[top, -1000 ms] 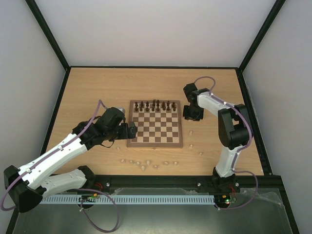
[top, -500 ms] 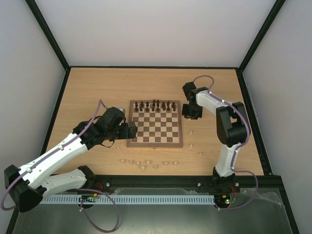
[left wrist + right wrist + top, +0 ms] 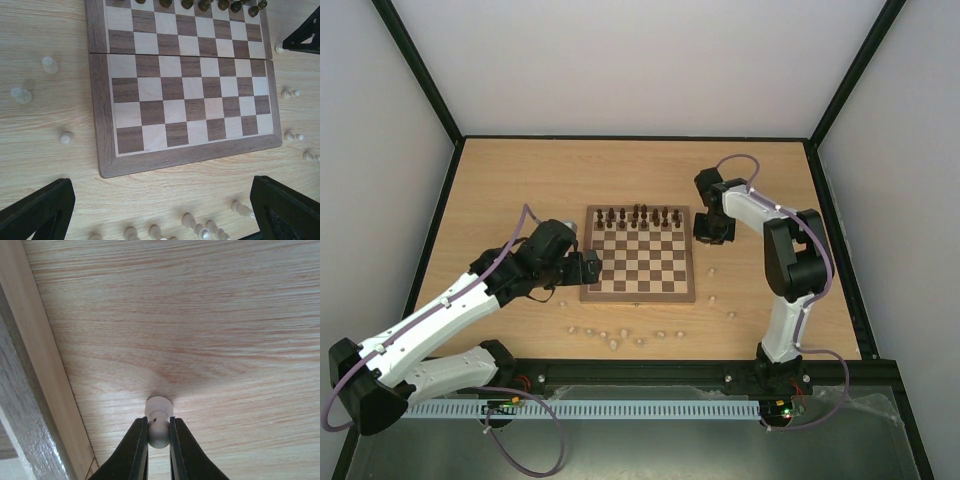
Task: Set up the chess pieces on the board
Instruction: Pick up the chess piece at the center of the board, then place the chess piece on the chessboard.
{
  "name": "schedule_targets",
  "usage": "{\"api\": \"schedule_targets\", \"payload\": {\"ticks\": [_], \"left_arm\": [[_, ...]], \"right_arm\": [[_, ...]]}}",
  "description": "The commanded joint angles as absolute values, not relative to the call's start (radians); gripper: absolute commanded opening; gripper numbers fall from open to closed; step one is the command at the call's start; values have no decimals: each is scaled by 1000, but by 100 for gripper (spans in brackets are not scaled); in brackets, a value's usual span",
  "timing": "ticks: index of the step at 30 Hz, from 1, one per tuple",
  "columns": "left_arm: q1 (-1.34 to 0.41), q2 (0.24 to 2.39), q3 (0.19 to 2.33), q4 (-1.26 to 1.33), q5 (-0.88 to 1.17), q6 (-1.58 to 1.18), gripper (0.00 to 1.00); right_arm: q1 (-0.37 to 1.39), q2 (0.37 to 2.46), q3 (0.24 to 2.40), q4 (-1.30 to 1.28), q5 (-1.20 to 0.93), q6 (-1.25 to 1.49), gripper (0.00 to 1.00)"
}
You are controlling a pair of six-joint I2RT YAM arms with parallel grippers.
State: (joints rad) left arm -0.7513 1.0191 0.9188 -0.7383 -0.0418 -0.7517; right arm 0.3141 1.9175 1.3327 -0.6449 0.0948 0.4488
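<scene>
- The board [image 3: 640,262] lies in the middle of the desk [image 3: 520,180].
- Chess pieces [image 3: 637,215] stand in its far rows.
- Loose pieces [image 3: 614,335] lie on the desk before it and right of it.
- The left fingers [image 3: 37,210] sit at its left edge.
- The right fingers [image 3: 135,450], off its far right corner, sit around one piece [image 3: 159,427].

The board [image 3: 640,268] is bare over its near rows, so a gripper can come straight down there. Dark chessmen [image 3: 638,216] crowd its far edge. The worktop [image 3: 520,185] beyond and far left lies open. Pale chessmen [image 3: 615,336] litter the strip before the board's near edge, with a few more to its right. The left gripper [image 3: 586,268], jaws wide, blocks the left edge. The right gripper [image 3: 712,232], pinching a pale chessman [image 3: 159,427], blocks the far right corner.
</scene>
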Motion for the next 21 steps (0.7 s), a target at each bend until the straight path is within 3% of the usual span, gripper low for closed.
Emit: {"api": "schedule_targets", "payload": {"ticks": [1, 11, 21], "left_arm": [[-742, 1021, 938, -749, -46, -760, 99], [-724, 1020, 940, -746, -43, -749, 99], [-714, 1026, 948, -743, -39, -739, 99]], "right_arm": [[317, 1820, 1309, -684, 99, 447, 8], [451, 1599, 1265, -788, 95, 502, 9], [634, 1566, 1158, -773, 74, 580, 9]]}}
